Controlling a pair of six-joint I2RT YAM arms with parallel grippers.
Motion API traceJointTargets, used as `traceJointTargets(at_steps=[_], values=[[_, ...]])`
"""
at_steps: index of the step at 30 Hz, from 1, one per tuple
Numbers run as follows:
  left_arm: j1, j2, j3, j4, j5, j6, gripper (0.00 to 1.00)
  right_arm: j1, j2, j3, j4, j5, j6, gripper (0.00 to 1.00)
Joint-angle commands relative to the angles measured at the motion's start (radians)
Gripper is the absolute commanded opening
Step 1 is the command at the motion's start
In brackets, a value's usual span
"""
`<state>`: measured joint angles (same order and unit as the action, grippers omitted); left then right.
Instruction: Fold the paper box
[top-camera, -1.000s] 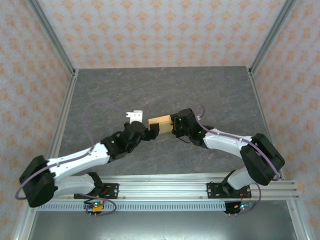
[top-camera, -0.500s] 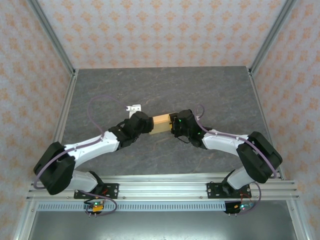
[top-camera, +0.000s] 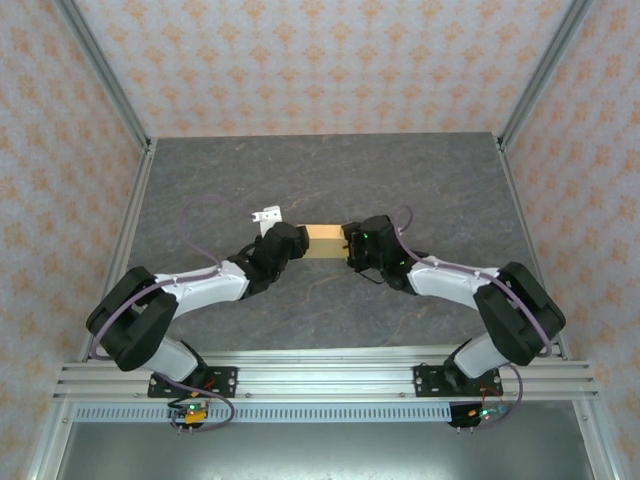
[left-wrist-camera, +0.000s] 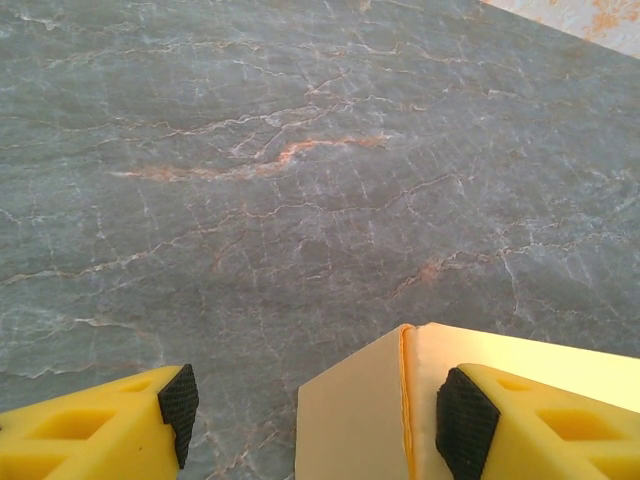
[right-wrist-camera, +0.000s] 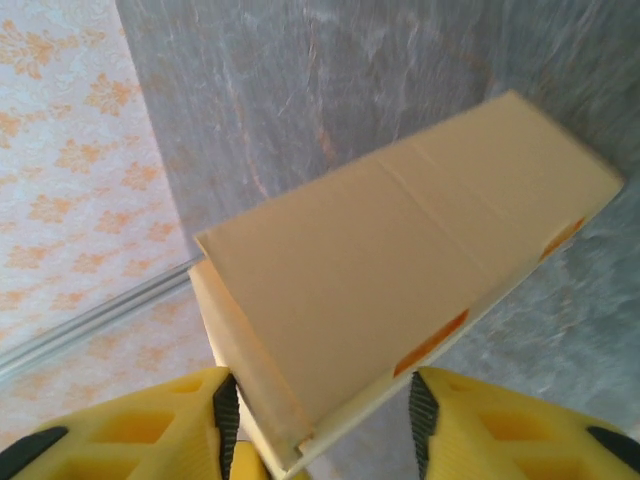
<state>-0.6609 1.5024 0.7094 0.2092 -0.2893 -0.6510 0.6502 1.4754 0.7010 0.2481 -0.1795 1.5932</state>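
- Tan cardboard box (top-camera: 322, 240) sits over the middle of the table (top-camera: 430, 180), spanning the gap between the two grippers in the top view. I cannot tell whether it rests on the table or hangs just above it.
- Right gripper (top-camera: 347, 241) is letting go of the box's right end. In the right wrist view that end sits between the yellow fingers (right-wrist-camera: 130, 430), which are narrow, with the left black pad by the box and a gap before the right one.
- Seen there, the box is a flat rectangular shape with a crease across its broad face and small orange marks along one long edge.
- Left gripper (top-camera: 298, 244) meets the box's left end with its fingers wide.
- In the left wrist view a corner of the box pokes in between the fingers and touches the pad (left-wrist-camera: 462, 425) on the view's right. The other pad (left-wrist-camera: 178, 405) stands apart, with grey table in the gap.
- An orange fold line runs down that corner.
- Small white bracket (top-camera: 266, 215) is fixed to the left gripper, apart from the box.
- Table is grey and marble-veined.
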Motion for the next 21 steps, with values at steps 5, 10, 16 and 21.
traceJointTargets(at_steps=[5, 10, 16, 21], values=[[0.0, 0.068, -0.055, -0.156, 0.018, 0.027, 0.69, -0.015, -0.16, 0.104, -0.276, 0.12, -0.163, 0.53], [0.0, 0.074, -0.032, -0.174, 0.016, 0.036, 0.7, -0.015, -0.086, 0.072, -0.253, 0.092, -0.142, 0.54], [0.0, 0.065, -0.039, -0.165, 0.018, 0.033, 0.71, -0.021, 0.028, -0.057, -0.096, 0.019, -0.076, 0.51], [0.0, 0.052, -0.057, -0.148, 0.032, 0.026, 0.72, -0.021, -0.093, -0.009, -0.238, 0.069, -0.161, 0.61]])
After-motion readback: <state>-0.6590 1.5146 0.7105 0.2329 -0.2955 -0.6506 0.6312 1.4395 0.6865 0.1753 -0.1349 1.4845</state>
